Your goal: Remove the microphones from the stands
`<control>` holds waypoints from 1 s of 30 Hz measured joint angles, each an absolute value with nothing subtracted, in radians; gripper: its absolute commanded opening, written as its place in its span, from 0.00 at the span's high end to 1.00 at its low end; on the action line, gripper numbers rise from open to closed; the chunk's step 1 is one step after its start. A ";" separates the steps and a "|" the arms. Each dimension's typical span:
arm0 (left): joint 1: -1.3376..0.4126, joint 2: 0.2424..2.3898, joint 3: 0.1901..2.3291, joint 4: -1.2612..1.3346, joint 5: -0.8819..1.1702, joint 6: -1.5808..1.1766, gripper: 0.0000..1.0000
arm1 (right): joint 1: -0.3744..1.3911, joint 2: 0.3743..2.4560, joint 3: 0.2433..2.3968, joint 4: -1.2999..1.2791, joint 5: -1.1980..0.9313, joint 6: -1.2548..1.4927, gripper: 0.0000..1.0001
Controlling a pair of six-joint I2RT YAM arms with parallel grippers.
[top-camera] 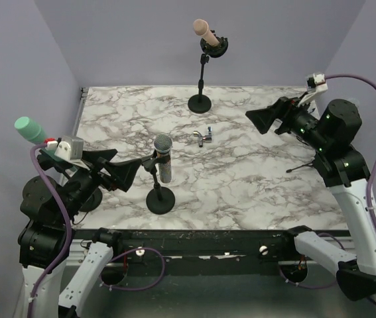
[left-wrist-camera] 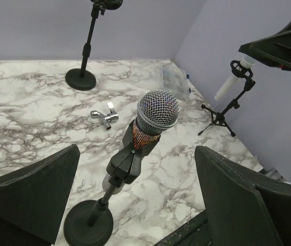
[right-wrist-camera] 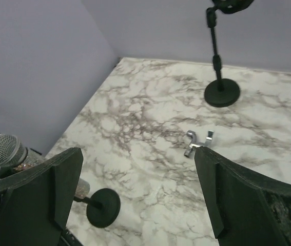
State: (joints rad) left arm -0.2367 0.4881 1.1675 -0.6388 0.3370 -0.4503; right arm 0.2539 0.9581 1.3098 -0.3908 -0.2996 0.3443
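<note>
- The microphone with the silver mesh head (top-camera: 163, 154) sits tilted in the clip of a short black stand (top-camera: 159, 196).
- That stand has a round foot and is near the front edge of the marble desk (top-camera: 274, 192), toward the left side.
- The left gripper (top-camera: 129, 161) is wide open and holds nothing. It is just left of the silver microphone and points at it, not touching.
- The right gripper (top-camera: 254, 122) is wide open too, and it is empty. It hangs over the right side of the desk, well apart from the silver microphone.
- A small shiny metal part (top-camera: 204, 136) lies near the middle of the desk.
- A pink microphone (top-camera: 204, 32) sits on a tall stand (top-camera: 201, 79) at the back edge.
- A white microphone (left-wrist-camera: 227, 84) is on a tripod stand at the right edge.
- A green microphone (top-camera: 30, 129) shows by the left arm, at the left edge.
</note>
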 measured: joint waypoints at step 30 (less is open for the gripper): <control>-0.237 0.385 0.943 -0.662 0.381 -0.500 0.01 | 1.149 1.266 1.313 -0.205 0.103 0.323 0.01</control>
